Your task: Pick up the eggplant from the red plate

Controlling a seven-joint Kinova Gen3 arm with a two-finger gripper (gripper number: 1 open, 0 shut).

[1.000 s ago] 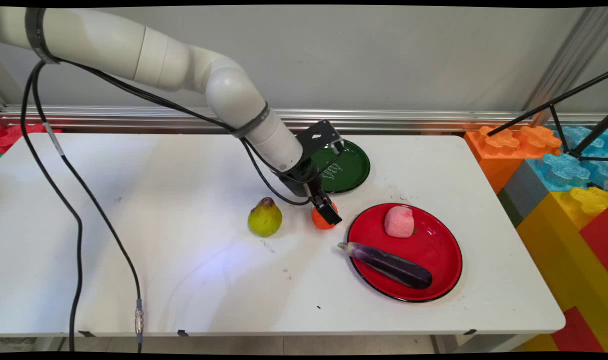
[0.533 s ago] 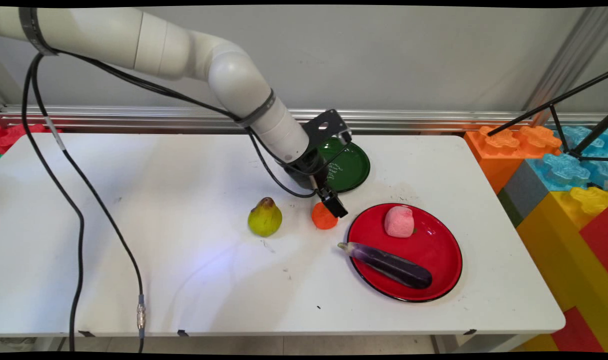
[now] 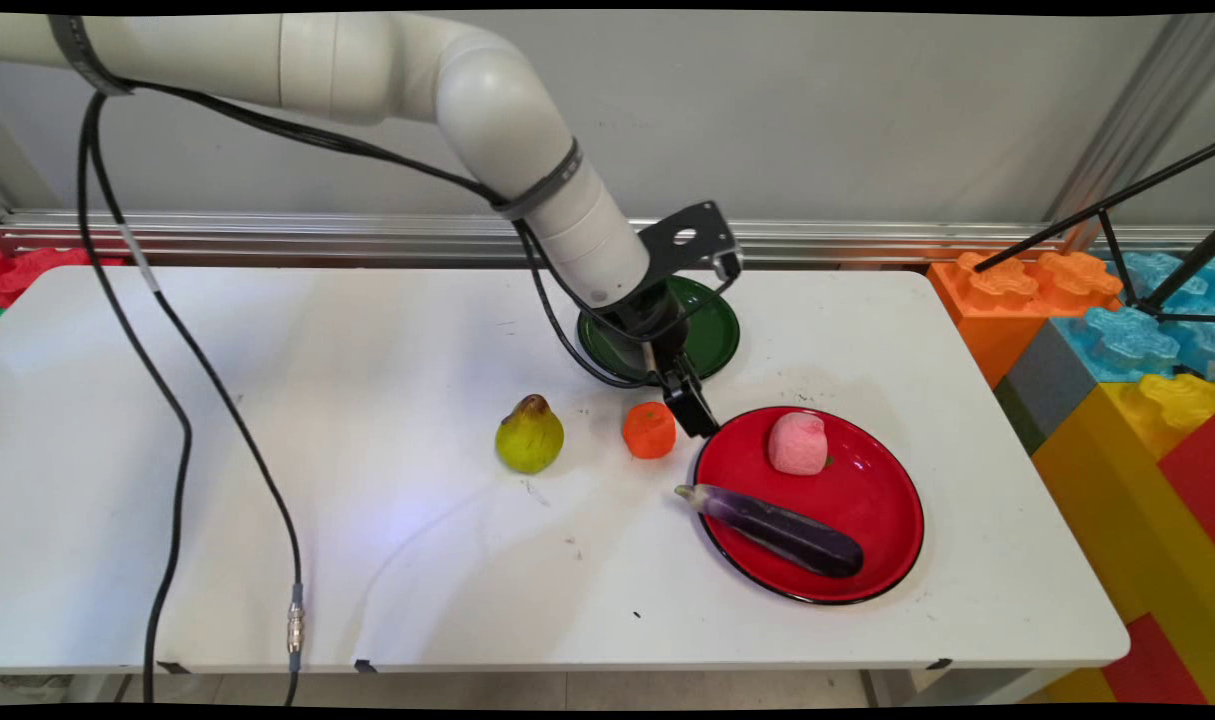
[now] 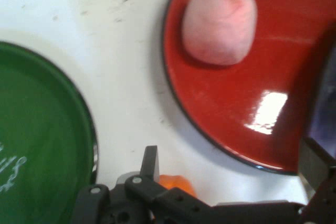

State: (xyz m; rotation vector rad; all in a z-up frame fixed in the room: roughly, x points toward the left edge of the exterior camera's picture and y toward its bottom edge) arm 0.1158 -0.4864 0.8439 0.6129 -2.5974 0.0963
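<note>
In the main view the gripper (image 3: 695, 415) hangs low over the table (image 3: 367, 500), between the orange (image 3: 649, 430) at its 9 o'clock and the rim of the red plate (image 3: 867, 500) at its 3 o'clock; it holds nothing, and the orange sits free on the table just beside it. The green plate (image 3: 712, 335) lies at the gripper's 12 o'clock, partly behind the wrist. On the red plate a pink fruit (image 3: 798, 443) rests toward 11 o'clock and an eggplant (image 3: 777, 528) lies across the near half, its stem end over the rim at 9 o'clock. A pear (image 3: 530, 435) stands upright at the orange's 9 o'clock, apart from it. In the hand view the two fingers (image 4: 150, 163) stand wide apart with empty table between them, one at bottom centre and the other at the right edge over the red plate (image 4: 220, 108). A sliver of the orange (image 4: 176, 183) shows beside the left one. The pink fruit (image 4: 219, 23) sits at 12 o'clock and the green plate (image 4: 37, 140) at 9 o'clock.
</note>
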